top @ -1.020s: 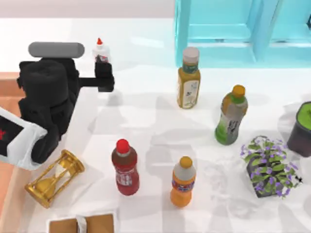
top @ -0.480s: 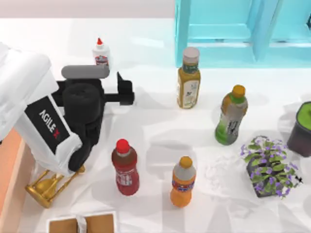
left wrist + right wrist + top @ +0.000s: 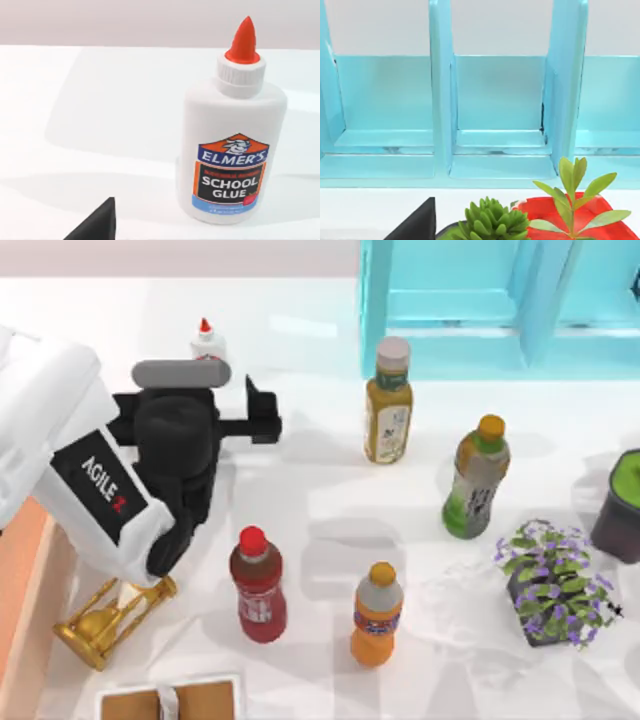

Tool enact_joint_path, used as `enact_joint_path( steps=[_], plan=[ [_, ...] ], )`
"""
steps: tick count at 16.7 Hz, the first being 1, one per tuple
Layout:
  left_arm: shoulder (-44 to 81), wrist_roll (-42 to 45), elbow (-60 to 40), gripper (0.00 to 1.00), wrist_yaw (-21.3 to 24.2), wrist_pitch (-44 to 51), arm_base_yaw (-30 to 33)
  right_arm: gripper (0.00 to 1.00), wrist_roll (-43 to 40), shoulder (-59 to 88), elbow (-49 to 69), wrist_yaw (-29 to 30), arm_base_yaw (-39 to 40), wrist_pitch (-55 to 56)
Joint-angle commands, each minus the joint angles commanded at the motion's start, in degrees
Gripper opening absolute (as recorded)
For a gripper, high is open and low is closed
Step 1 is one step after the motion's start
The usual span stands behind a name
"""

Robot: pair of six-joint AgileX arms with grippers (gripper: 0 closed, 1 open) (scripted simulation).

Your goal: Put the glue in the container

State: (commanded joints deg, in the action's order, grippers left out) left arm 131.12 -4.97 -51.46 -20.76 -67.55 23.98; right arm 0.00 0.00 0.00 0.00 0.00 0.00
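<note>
One glue [image 3: 207, 343], one container [image 3: 28, 580], four drink bottles [image 3: 388, 414], left pincer [image 3: 262, 412] near

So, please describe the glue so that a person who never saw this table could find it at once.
Start at the turquoise cabinet along the table's far edge and look toward the table's left side. There the glue stands upright, just beyond the left gripper. It is a small white squeeze bottle with an orange-red pointed cap, much smaller than the drink bottles, such as the red-capped one.
</note>
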Motion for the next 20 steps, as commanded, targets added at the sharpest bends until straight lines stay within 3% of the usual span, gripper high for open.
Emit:
enact_joint_path(
  steps=[10,16,20],
  plan=[
    [12.0,0.7,-21.6,1.0,3.8,9.4,-3.7,1.0,0.0,0.0,0.0,0.0,0.0,0.0],
    [14.2,0.8,-23.7,1.0,4.4,9.4,-4.3,1.0,0.0,0.0,0.0,0.0,0.0,0.0],
    [14.2,0.8,-23.7,0.7,4.4,9.4,-4.3,1.0,0.0,0.0,0.0,0.0,0.0,0.0]
  ],
)
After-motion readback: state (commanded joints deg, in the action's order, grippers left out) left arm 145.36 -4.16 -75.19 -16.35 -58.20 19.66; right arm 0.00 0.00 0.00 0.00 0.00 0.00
